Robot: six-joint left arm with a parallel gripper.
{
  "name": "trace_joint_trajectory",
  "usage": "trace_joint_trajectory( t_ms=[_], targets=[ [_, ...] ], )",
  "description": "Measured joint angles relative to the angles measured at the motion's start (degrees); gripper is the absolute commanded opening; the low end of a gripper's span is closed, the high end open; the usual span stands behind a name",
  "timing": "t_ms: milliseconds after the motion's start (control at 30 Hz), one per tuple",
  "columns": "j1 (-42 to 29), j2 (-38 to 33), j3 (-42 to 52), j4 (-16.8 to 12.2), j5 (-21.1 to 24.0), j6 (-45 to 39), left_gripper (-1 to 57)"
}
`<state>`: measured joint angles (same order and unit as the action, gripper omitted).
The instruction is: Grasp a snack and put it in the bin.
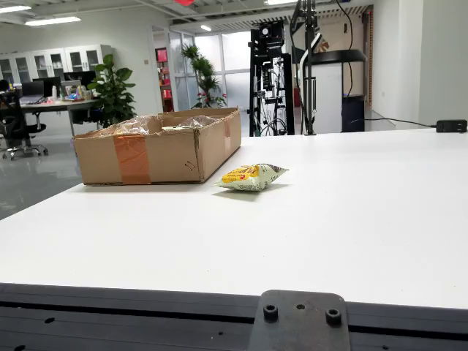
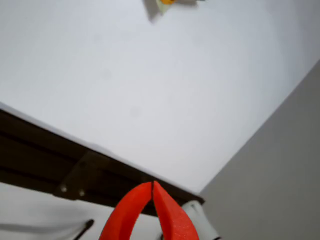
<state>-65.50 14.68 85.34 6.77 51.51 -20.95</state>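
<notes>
A yellow-green snack bag (image 1: 251, 177) lies on the white table (image 1: 351, 212) in the view from the side, just right of an open cardboard box (image 1: 157, 146). In the view that rides on the gripper, only the bag's lower edge (image 2: 167, 3) shows at the top of the picture. My gripper (image 2: 152, 184) sits at the bottom of that view, beyond the table's near edge and far from the bag. Its two red fingers (image 2: 125, 212) meet at the tips with nothing between them. Only a red fingertip of the gripper appears at the top edge of the side view.
The box is lined with clear plastic. A dark metal rail with a bolted bracket (image 1: 298, 320) runs along the table's near edge, also seen as a dark rail (image 2: 75, 160) from the gripper. An equipment rack (image 1: 272, 77) stands behind the table.
</notes>
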Motion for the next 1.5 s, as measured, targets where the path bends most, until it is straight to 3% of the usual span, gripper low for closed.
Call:
trace_joint_trajectory(
  t_ms=[600, 800, 1067, 1233, 1500],
  targets=[
    [-0.49, 0.0, 0.0, 0.0, -0.79, -1.86, 0.0],
    [0.12, 0.0, 0.0, 0.05, -3.67, -8.12, 2.0],
    [2.3, 1.2, -1.51, 0.15, -6.85, -22.05, 11.1],
    [3.98, 3.6, -4.75, 0.54, -6.9, -31.39, 21.0],
    [6.28, 10.67, -13.85, 4.72, -1.17, -48.37, 37.1]
  ],
)
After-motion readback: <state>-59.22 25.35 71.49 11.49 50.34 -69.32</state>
